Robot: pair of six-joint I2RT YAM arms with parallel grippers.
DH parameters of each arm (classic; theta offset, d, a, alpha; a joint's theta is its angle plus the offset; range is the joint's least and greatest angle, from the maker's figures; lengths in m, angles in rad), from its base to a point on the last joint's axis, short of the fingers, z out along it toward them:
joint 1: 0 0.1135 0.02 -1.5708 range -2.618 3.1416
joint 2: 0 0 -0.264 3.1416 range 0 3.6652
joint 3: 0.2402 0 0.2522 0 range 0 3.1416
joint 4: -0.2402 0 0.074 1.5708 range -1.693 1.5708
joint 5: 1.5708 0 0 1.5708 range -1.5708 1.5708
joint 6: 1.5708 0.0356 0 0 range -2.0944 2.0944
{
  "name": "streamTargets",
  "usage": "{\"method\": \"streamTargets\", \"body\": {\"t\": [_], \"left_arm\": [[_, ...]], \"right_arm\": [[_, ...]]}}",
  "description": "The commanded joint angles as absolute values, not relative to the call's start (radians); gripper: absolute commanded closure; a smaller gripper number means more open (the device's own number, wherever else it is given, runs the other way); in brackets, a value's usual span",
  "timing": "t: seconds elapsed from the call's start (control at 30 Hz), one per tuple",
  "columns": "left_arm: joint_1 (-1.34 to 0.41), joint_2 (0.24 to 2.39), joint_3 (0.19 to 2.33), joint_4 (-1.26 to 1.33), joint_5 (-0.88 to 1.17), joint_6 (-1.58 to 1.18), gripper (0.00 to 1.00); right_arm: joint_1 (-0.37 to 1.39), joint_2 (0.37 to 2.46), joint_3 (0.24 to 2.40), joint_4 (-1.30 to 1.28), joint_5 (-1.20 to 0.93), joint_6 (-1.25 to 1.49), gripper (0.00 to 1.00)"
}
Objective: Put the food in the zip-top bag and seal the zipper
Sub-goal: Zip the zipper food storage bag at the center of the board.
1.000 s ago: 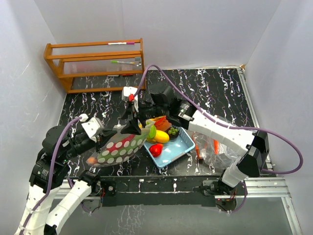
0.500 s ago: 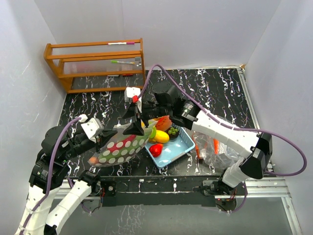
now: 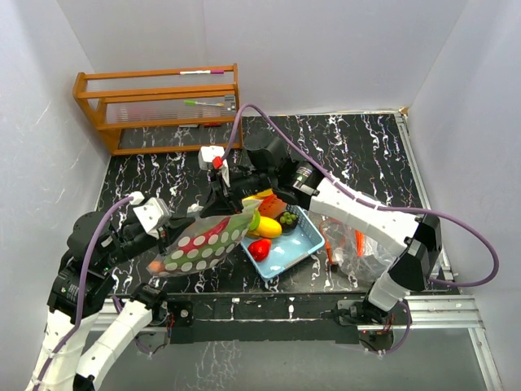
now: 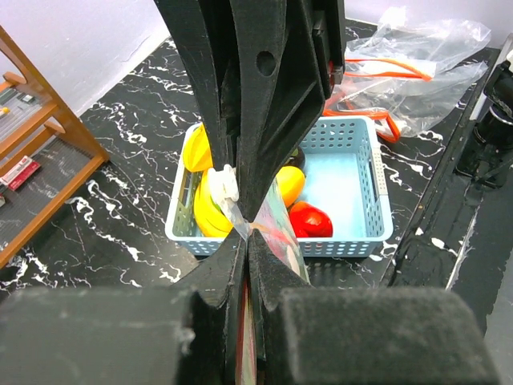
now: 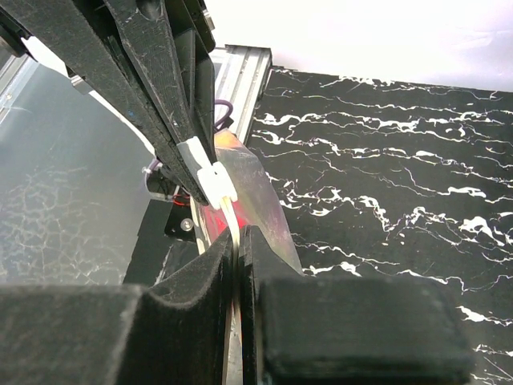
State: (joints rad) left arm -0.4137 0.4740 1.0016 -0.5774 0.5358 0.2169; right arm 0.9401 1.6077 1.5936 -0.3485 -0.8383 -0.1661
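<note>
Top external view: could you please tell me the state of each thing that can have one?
Zip-top bag: held in the air by both grippers.
Left gripper: jaws shut on the bag.
Right gripper: jaws shut on the bag's zipper edge.
Basket: upright, food inside.
Clear bag: crumpled beside the basket.

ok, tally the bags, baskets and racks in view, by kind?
dotted bag: 1
clear bag, orange zip: 1, maybe more layered there, cannot tell
blue basket: 1
wooden rack: 1
Total: 4, at least
</note>
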Motion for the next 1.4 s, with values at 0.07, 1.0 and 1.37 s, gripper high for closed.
{"method": "streamTargets", "body": {"t": [0.07,1.0,1.37], "left_arm": [[-0.414,0.466,1.022,-0.561,0.534,0.242,1.00],[-0.414,0.523,1.007,-0.515,0.588,0.275,0.03],[-0.414,0.503,0.995,-0.447,0.651,0.272,0.12]], "right_arm": [[0.935,1.551,1.629,-0.325,-0.838,-0.158,0.92],[0.933,1.513,1.614,-0.382,-0.935,-0.225,0.92],[0.934,1.478,1.611,-0.442,-0.937,-0.276,0.92]]}}
